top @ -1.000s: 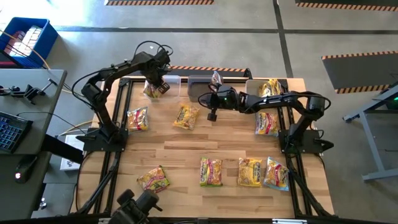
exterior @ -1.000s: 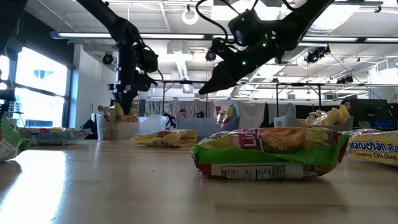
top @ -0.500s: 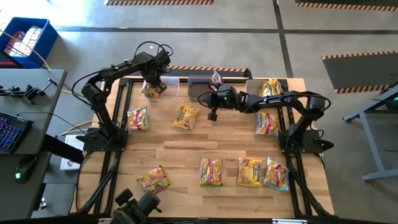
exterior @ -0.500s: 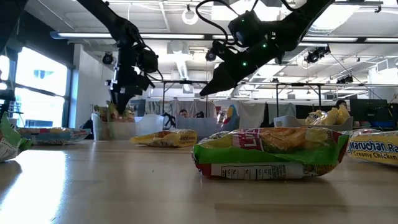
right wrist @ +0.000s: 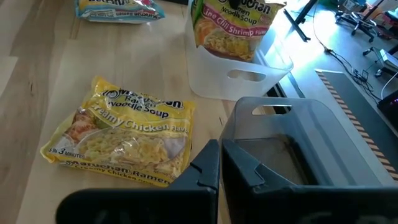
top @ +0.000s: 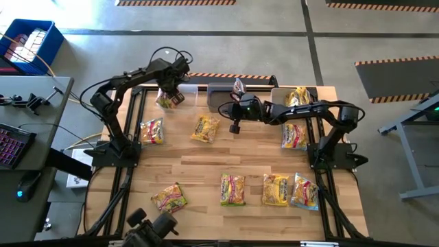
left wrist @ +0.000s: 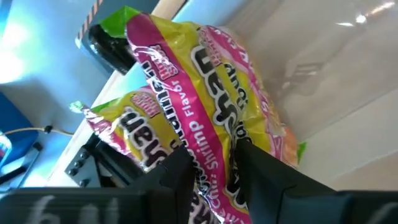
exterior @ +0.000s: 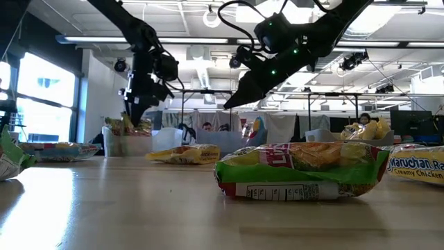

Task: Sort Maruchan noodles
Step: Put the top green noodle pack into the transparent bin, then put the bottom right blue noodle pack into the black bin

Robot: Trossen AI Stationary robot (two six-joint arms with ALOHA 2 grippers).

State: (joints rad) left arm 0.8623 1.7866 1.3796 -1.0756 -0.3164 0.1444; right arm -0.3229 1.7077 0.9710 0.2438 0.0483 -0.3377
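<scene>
Step in hand: dropping a packet into a bin. The left gripper point(top: 171, 96) hangs over the clear bin point(top: 180, 90) at the table's far edge, fingers point(left wrist: 180, 171) opening around a pink shrimp packet point(left wrist: 205, 93) in the bin's mouth. The right gripper point(top: 234, 126) hovers near the dark bin point(right wrist: 283, 134), fingers together, empty, with a creamy chicken packet point(right wrist: 121, 140) just beside that bin. Some other packets point(top: 232, 189) lie well away from the bins. Next, probably: left finishes letting go, then lifts clear.
</scene>
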